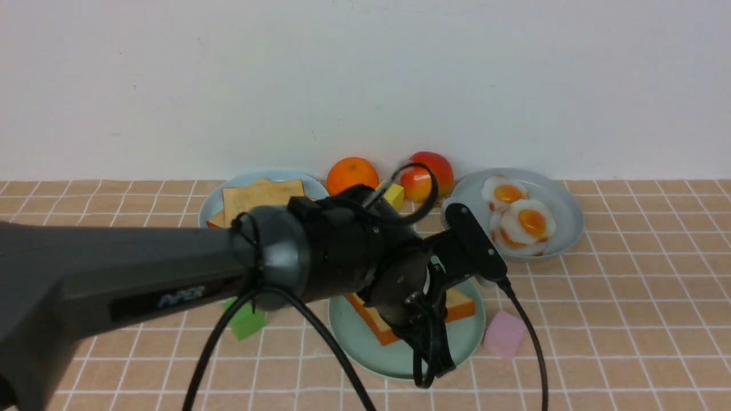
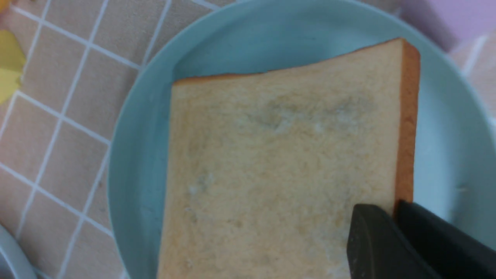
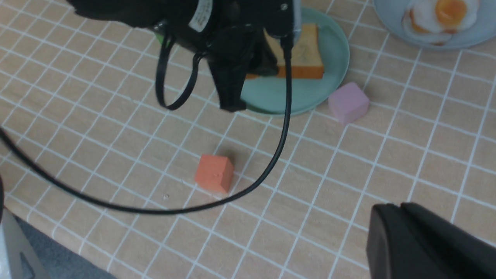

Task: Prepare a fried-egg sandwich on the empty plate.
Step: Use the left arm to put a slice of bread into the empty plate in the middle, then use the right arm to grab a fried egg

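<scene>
A square golden toast slice (image 2: 286,155) with a brown crust lies low over the mint-green empty plate (image 2: 147,128); I cannot tell whether it rests on it. My left gripper (image 2: 395,209) is shut on the slice's crust edge. In the front view the left wrist hides most of that slice (image 1: 461,305) and plate (image 1: 365,348). More toast (image 1: 262,197) is stacked on a pale blue plate (image 1: 212,210) at the back left. Fried eggs (image 1: 528,220) lie on a grey-blue plate (image 1: 565,228) at the back right. My right gripper (image 3: 401,207) is shut on nothing above the tablecloth.
An orange (image 1: 352,174), a red-yellow fruit (image 1: 428,171) and a yellow block (image 1: 394,195) sit by the back wall. A green block (image 1: 245,319) lies left of the mint plate, a pink block (image 1: 504,334) right of it. An orange-red block (image 3: 214,173) lies nearer the front edge.
</scene>
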Motion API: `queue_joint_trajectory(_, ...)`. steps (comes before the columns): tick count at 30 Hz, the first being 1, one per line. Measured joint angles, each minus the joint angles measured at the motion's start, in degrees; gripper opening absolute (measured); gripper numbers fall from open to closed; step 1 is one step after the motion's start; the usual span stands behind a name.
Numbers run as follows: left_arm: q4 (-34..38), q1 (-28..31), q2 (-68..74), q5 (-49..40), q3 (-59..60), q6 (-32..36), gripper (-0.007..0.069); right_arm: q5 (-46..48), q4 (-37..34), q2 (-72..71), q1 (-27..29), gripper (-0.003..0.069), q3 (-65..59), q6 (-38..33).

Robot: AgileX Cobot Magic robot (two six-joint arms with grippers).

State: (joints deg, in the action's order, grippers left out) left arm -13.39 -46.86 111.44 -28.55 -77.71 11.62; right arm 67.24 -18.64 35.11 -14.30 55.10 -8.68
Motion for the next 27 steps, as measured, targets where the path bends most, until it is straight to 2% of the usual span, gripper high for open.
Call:
queue_joint_trajectory(4,-1.64,0.00,0.63,0.57,0.00,-0.19,0.0090,0.16,0.00,0.00,0.00,0.0059,0.05,-0.04)
queue_joint_trajectory(7,-1.84,0.00,0.63,0.64,0.00,-0.31,0.0187,0.23,0.00,0.00,0.00,0.0088,0.05,0.08)
queue_joint_trajectory(8,-1.84,0.00,0.63,0.58,0.00,-0.32,0.0195,0.23,0.00,0.00,0.00,0.0094,0.05,0.10)
queue_joint_trajectory(9,-1.89,0.00,0.57,0.35,0.00,-1.03,0.0276,0.23,0.00,0.00,0.00,0.0122,0.05,0.82)
queue_joint_trajectory(10,-1.89,0.00,0.49,0.28,0.00,-1.16,0.0285,0.23,0.00,0.00,0.00,0.0136,0.05,1.09)
queue_joint_trajectory(13,-1.89,-0.88,-1.93,-3.94,-0.11,-4.55,0.0414,-0.46,0.00,0.19,0.00,0.0222,0.05,2.29)
queue_joint_trajectory(16,-1.89,-3.01,-8.25,-9.11,-1.48,-11.62,0.0447,-2.44,0.00,1.96,0.00,0.0308,0.05,2.65)
queue_joint_trajectory(18,-1.77,-4.43,-14.01,-10.89,-2.38,-16.79,0.0404,-3.94,0.00,4.42,0.00,0.0340,0.05,2.78)
queue_joint_trajectory(20,-1.15,-5.03,-20.71,-11.51,-2.46,-21.86,0.0315,-5.95,0.00,8.40,0.00,0.0355,0.05,2.84)
queue_joint_trajectory(24,-1.08,-5.05,-36.61,-11.58,1.37,-28.59,0.0043,-11.95,0.00,19.13,0.00,0.0358,0.05,3.03)
queue_joint_trajectory(25,-1.14,-5.05,-39.54,-11.30,2.58,-29.03,0.0008,-13.70,0.00,21.59,0.00,0.0358,0.05,3.11)
queue_joint_trajectory(27,-1.14,-5.05,-45.93,-9.96,7.01,-29.42,-0.0013,-17.87,0.00,27.15,0.00,0.0357,0.31,3.46)
